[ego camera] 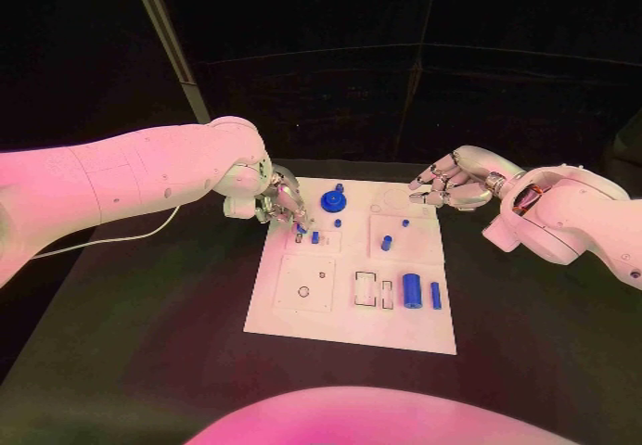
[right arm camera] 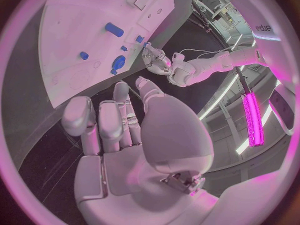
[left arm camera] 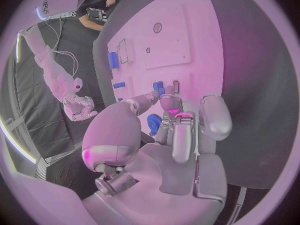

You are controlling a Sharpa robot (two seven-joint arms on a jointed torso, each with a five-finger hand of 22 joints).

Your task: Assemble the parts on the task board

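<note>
Left hand [ego camera: 278, 199] over task board [ego camera: 351, 320] (fingers down)

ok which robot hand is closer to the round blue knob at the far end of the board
Left. The left robot hand sits just beside the round blue knob, over the board's far left corner. The right robot hand hovers beyond the far right corner.

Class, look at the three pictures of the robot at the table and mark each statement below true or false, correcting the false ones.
1. The left hand is over the far left part of the task board. True.
2. The right hand holds a blue part. False: it hangs by the board's far right corner with nothing in it, fingers curled.
3. A large blue cylinder lies on the board's near right area. True.
4. The blue gear-like part lies on the black table, off the board. False: it sits on the board, beside the left hand.
5. The board is black. False: it is white.
</note>
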